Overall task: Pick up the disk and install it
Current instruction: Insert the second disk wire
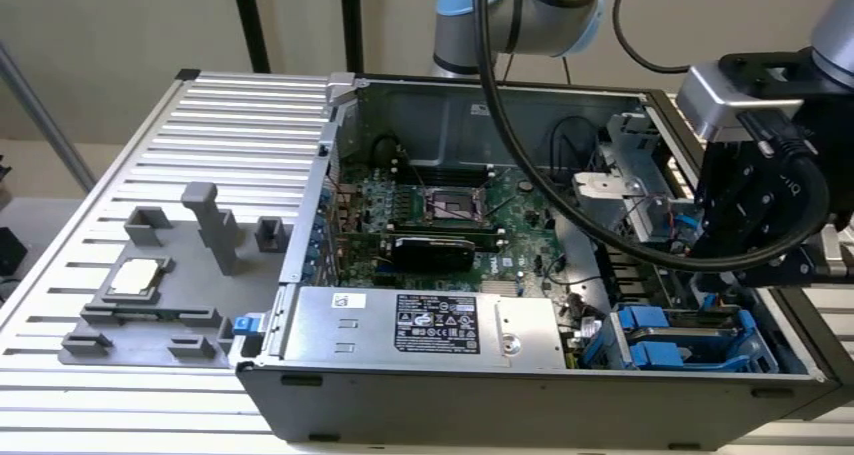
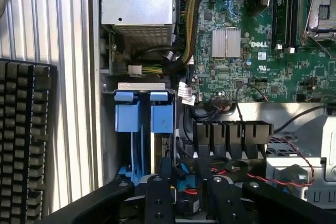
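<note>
The open computer case (image 1: 534, 275) lies on its side on the slatted surface (image 1: 200, 125), and the arm's black pincer (image 1: 761, 215) hangs over the case's drive corner, at about 4 o'clock from the motherboard (image 1: 454, 215) in the exterior view. In the wrist view the pincer (image 2: 184, 198) hovers just above the bay. A bright blue piece sits between its fingers (image 2: 157, 198), but they are not pinching it, merely standing around it.

The disk (image 2: 144, 129) stands edgewise in the drive bay, its blue carrier tabs side by side under a metal lip, just beside the silver power-supply box (image 2: 137, 3); in the exterior view the same blue carrier (image 1: 667, 340) shows at the case's near corner, at 3 o'clock from the power-supply box (image 1: 427, 320).

My judgement is that the step in hand is seating the disk. To do it well, the carrier should stay square to its rails, and the push should run straight along the slot, clear of the red and black wires (image 2: 273, 166) near the bay.
</note>
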Tool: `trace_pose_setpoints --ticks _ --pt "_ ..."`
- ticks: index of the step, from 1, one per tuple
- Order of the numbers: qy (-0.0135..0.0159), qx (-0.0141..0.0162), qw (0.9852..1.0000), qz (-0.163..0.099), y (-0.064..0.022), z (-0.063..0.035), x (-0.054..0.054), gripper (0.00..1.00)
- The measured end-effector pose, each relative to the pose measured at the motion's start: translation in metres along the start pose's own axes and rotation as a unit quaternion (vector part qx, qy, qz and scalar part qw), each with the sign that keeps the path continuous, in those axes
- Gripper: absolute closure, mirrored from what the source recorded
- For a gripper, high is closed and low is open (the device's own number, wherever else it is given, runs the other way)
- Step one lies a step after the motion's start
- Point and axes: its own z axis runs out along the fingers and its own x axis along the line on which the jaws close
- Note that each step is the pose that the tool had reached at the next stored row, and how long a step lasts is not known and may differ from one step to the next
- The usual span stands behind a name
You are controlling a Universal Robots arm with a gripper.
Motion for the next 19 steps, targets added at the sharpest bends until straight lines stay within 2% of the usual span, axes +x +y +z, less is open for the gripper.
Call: trace_pose_setpoints --ticks 2,3,7,12,17,19 --pt "0.0032 0.0001 1.0000 0.000 0.0000 0.0004 -0.001 0.00" --pt "0.0043 0.0001 1.0000 0.000 0.0000 0.0004 -0.001 1.00" --pt "0.0072 0.0002 1.0000 0.000 0.0000 0.0003 -0.001 1.00" --pt "0.0079 0.0002 1.0000 0.000 -0.0001 0.0008 0.000 1.00" --pt "0.0064 0.0012 1.0000 0.000 0.0025 0.0064 0.007 1.00" --pt "0.0048 0.0024 1.0000 0.000 0.0054 0.0091 0.009 1.00"
